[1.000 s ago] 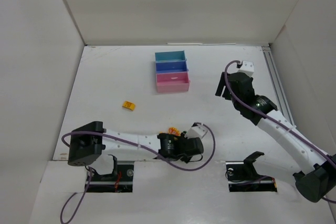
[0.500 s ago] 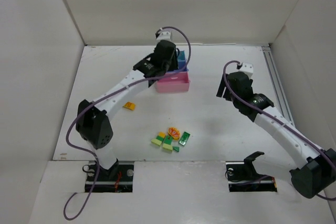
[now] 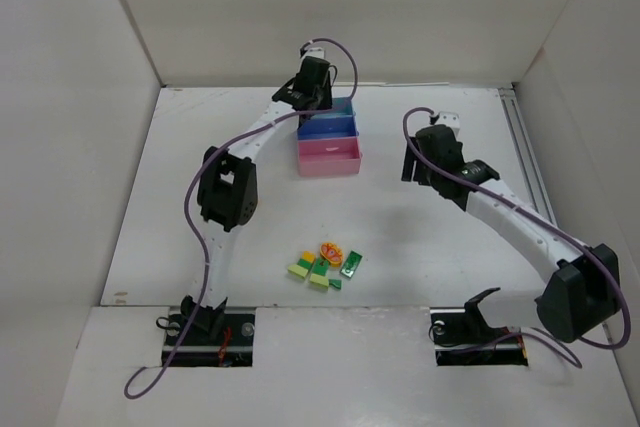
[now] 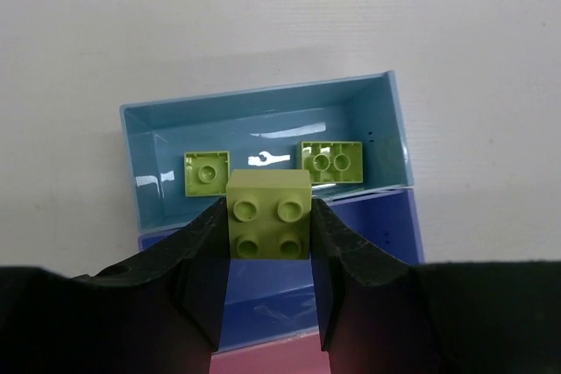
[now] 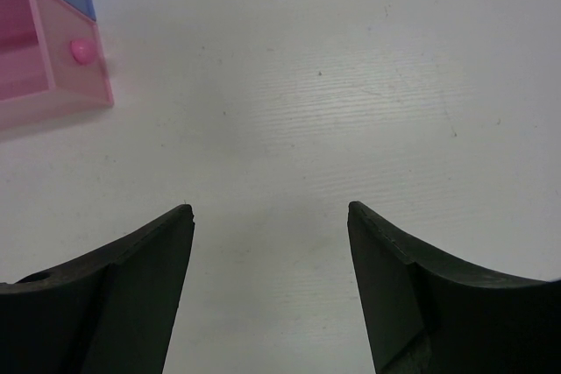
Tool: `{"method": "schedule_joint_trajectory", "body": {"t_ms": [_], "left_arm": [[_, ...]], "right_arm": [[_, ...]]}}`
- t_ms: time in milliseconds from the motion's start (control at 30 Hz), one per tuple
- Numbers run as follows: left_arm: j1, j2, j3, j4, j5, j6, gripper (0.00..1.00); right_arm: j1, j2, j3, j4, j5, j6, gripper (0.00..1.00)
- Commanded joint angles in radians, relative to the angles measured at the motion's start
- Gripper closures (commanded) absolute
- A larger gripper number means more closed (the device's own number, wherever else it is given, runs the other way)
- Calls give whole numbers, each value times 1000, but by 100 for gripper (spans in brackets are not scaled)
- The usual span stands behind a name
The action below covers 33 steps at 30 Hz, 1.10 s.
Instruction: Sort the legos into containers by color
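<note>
Left tool (image 4: 268, 227) clamps a light green brick (image 4: 268, 213) by the teal tray (image 4: 388, 133) because matching bricks (image 4: 207, 172) lie inside; right tool (image 5: 270, 216) released.

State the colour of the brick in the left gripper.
Light green brick, clearest in the left wrist view.

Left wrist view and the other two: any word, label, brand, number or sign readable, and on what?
No text can be read in any view.
The studs of the light green brick in the left gripper show no legible mark.
The teal tray bears no label.
The loose legos in the top view are too small to tell.
</note>
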Motion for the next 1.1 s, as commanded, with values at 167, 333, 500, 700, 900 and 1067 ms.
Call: {"method": "schedule_joint_trajectory", "body": {"t_ms": [167, 333, 500, 700, 900, 1067], "left_arm": [[2, 18, 56, 124, -60, 35, 77], [2, 79, 81, 134, -69, 50, 72], [2, 94, 96, 124, -69, 59, 67], [2, 94, 73, 133, -69, 47, 57], [2, 73, 41, 148, -51, 47, 33], [2, 3, 12, 127, -32, 38, 24]], "right_arm": [[-6, 88, 66, 30, -45, -37, 24], [-6, 111, 94, 19, -45, -46, 24], [-6, 120, 121, 10, -15, -65, 24], [-6, 151, 154, -13, -6, -83, 24], [4, 151, 166, -27, -6, -95, 24], [56, 129, 166, -82, -24, -115, 24]]}}
